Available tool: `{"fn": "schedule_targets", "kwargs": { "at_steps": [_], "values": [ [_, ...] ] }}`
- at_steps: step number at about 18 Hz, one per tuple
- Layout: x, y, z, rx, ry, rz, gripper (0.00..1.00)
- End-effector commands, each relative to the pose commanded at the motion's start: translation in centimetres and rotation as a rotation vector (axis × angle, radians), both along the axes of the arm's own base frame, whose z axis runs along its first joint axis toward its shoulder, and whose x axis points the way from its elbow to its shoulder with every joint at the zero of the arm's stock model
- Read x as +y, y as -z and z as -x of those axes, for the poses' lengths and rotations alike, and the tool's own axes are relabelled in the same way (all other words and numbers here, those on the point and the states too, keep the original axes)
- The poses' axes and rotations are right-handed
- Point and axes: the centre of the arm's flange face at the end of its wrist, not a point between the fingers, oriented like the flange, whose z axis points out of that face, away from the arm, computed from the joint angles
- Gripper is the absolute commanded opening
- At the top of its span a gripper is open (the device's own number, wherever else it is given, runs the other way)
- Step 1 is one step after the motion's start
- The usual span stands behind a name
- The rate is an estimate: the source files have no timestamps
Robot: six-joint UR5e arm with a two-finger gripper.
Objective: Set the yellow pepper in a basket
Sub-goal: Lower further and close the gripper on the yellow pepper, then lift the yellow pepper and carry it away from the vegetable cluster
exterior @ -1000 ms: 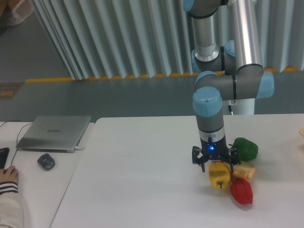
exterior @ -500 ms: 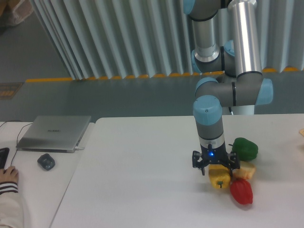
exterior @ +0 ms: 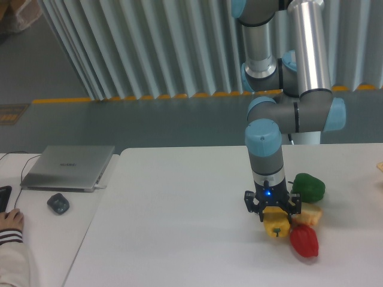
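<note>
The yellow pepper [exterior: 277,228] lies on the white table [exterior: 179,209], right of centre, glossy and lobed. My gripper [exterior: 272,217] points straight down over it, partly closed, with its dark fingers [exterior: 249,204] reaching down on either side of the pepper's top. The pepper's upper part is hidden behind the gripper. No basket is in view.
A red pepper [exterior: 304,240] lies just right of the yellow one, with a pale yellow-tan wedge [exterior: 309,214] and a green pepper [exterior: 309,186] behind it. On the left desk are a laptop [exterior: 69,167], a mouse [exterior: 58,203] and a person's hand [exterior: 10,221]. A tan sliver [exterior: 380,167] shows at the right edge.
The gripper has come down lower over the yellow pepper and shifted slightly right, its fingers now around the pepper's top. The pepper has not moved.
</note>
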Motion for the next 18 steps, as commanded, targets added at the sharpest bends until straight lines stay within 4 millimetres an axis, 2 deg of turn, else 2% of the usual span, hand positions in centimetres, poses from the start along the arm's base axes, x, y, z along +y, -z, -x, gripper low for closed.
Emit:
{"fn": "schedule_targets", "kwargs": {
  "at_steps": [1, 3, 6, 7, 10, 14, 16, 17, 18],
  "values": [
    [0.0, -0.1, 0.0, 0.004, 0.004, 0.001, 0.49],
    [-0.2, -1.5, 0.1, 0.021, 0.015, -0.014, 0.46],
    [-1.6, -3.6, 3.0, 0.029, 0.082, 0.0, 0.46],
    [-2.1, -3.8, 3.7, 0.021, 0.107, 0.014, 0.46],
    [-4.0, -6.4, 5.2, 0.044, 0.212, 0.0, 0.46],
    [-5.5, -7.9, 4.9, 0.013, 0.23, 0.024, 0.46],
    [-6.4, -8.2, 6.1, 0.01, 0.226, 0.025, 0.46],
    [-7.2, -8.4, 7.2, 0.014, 0.254, 0.033, 0.46],
    [-8.8, -8.8, 9.0, 0.01, 0.297, 0.042, 0.46]
  ]
}}
